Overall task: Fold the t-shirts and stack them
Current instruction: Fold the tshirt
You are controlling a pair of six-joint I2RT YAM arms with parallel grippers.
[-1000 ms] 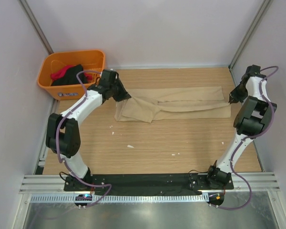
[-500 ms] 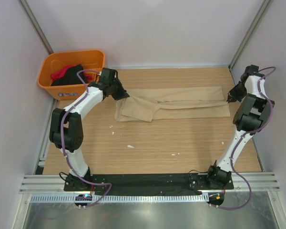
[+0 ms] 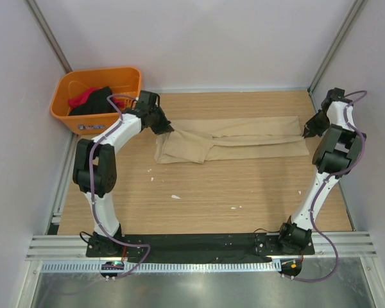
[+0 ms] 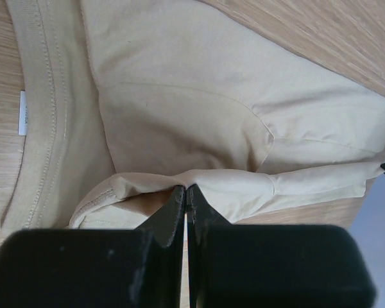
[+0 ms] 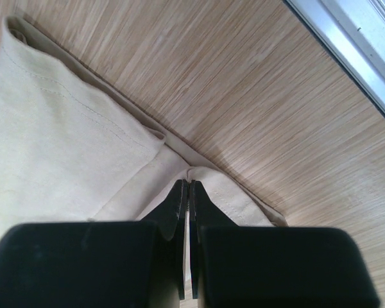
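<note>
The near part of the worktop (image 3: 199,192) shows a few white specks (image 3: 175,196) and no folded stack. Beyond it, across the middle, the tan shirt (image 3: 244,141) lies flat as a long narrow band running from 9 o'clock to 3 o'clock. Its long sides are already turned in over each other, so the lengthwise fold looks done and the crosswise folds do not. The left hand (image 3: 162,126) is clamped on a bunched layer of cloth at the band's 9 o'clock end, near the collar (image 4: 42,115). The right hand (image 3: 306,131) is pinched tight on the hem (image 5: 244,199) at the 3 o'clock end. Only the right hand sits low against the wood. Farther off, at about 10 o'clock, the basket (image 3: 64,110) holds a black shirt (image 3: 101,101) and a red shirt (image 3: 83,97) in a heap, well apart from either hand. I judge the job to be at an early stage: one shirt is half folded, two more wait in the basket, and stacking has not begun.
</note>
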